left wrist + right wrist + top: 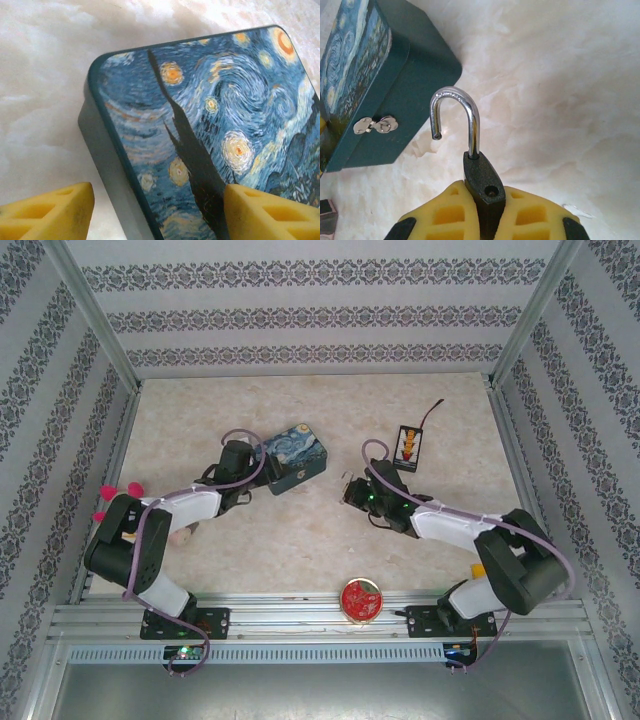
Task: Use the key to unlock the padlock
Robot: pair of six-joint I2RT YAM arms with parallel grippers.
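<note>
From above, the left pincer [256,464] sits at the near-left end of the starry tin [297,457]. The right pincer [352,490] hangs to the tin's right over the pale surface [290,540].

Left wrist: yellow fingers [45,212] stand apart, straddling the tin's edge.

Right wrist: the pincer is clamped on the padlock [484,180], held by its dark body. Its shackle [472,117] points away from the fingers, sprung open, near the tin's latch [375,125].

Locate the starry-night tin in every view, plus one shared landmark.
Top external: tin left of centre, mid-table.
Left wrist: tin across centre and right, painted lid showing.
Right wrist: tin upper left, latch side showing, left of the padlock.
Shared landmark: the pale marbled table.
</note>
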